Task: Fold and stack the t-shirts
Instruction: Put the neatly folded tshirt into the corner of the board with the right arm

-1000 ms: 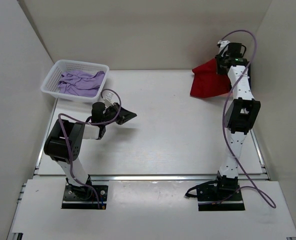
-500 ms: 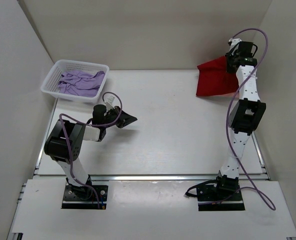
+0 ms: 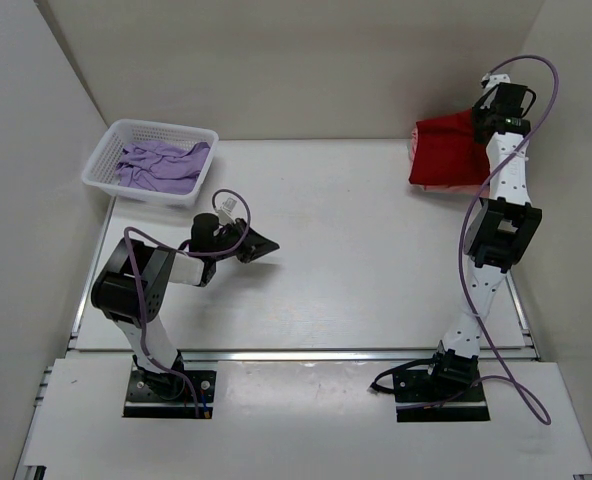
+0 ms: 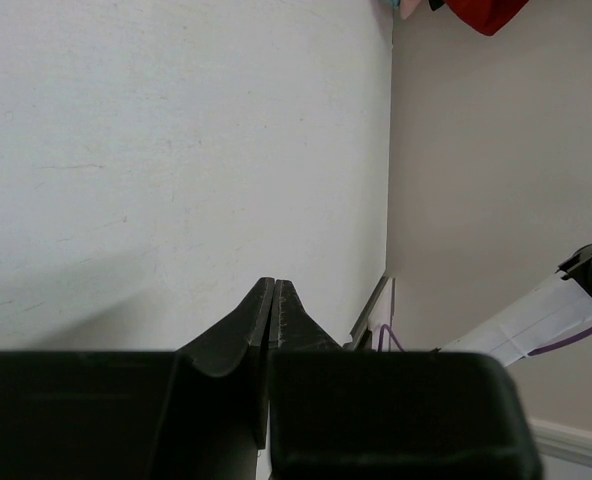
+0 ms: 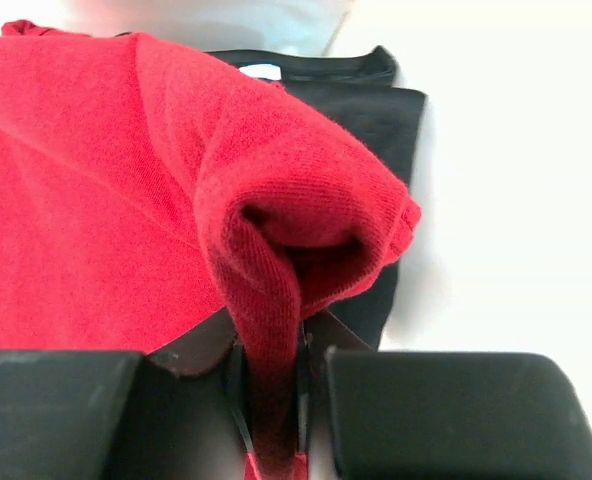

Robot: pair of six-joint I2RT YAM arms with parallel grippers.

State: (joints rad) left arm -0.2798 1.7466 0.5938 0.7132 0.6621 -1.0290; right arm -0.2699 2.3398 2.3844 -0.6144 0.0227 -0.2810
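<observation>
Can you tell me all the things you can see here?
red shirt: one, bright red, far right corner.
black shirt: one, black, flat under the red shirt.
pink cloth: one edge, pink, peeking out beside the red shirt.
lavender shirt: one, pale purple, crumpled in the basket.
basket: one, white, far left corner.
table: one, white.
left gripper: one, black, shut, empty, over the table's left side.
right gripper: one, black, shut on the red shirt.

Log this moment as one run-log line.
right claw: shut on red t-shirt, far right corner | black t-shirt: behind it | left claw: shut, empty | lavender t-shirt: in basket
</observation>
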